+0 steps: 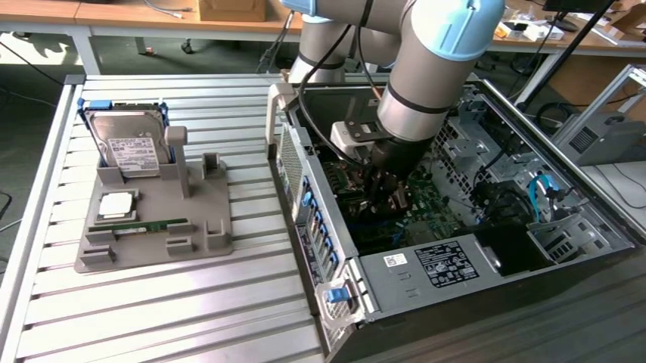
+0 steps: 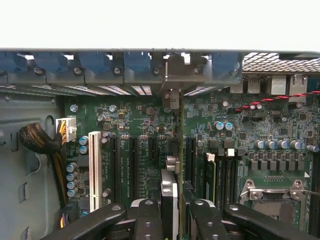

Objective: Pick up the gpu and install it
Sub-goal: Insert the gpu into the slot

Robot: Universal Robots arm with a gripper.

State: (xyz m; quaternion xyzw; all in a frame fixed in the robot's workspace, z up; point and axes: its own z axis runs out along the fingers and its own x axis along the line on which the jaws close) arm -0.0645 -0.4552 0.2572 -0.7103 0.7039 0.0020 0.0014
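Step in hand: install, not pick-up. I have the arm reached down into the open computer case (image 1: 474, 249), gripper (image 1: 389, 193) low over the motherboard (image 1: 434, 204).

Gripper: in the wrist view the fingers (image 2: 150, 220) stand either side of a thin upright card seen edge-on; I read them as pinching that card, half-spread around its thickness, not pressed fully together.

Gpu: I take the edge-on card between the fingers to be the gpu (image 2: 169, 200). Its metal end bracket (image 2: 172, 75) runs up toward the row of blue slot clips (image 2: 135, 62) at the case's rear wall.

Alignment: the card's lower edge sits over the group of dark expansion slots (image 2: 132, 165), beside the long white slot (image 2: 93, 162). Whether the edge is already in a slot or just above it, I cannot tell.

Parts tray: on the exterior view's left, the grey holder (image 1: 151, 227) carries the silver hard drive (image 1: 126, 144) and the green memory stick (image 1: 141, 225). I judge the gpu's place there as vacated.

Next move calls for: card kept upright and square to the slot, bracket lined with its rear opening, straight even pressure down.

Risk: a tilted card could bind in the slot or scrape the small capacitors (image 2: 72, 172) nearby.
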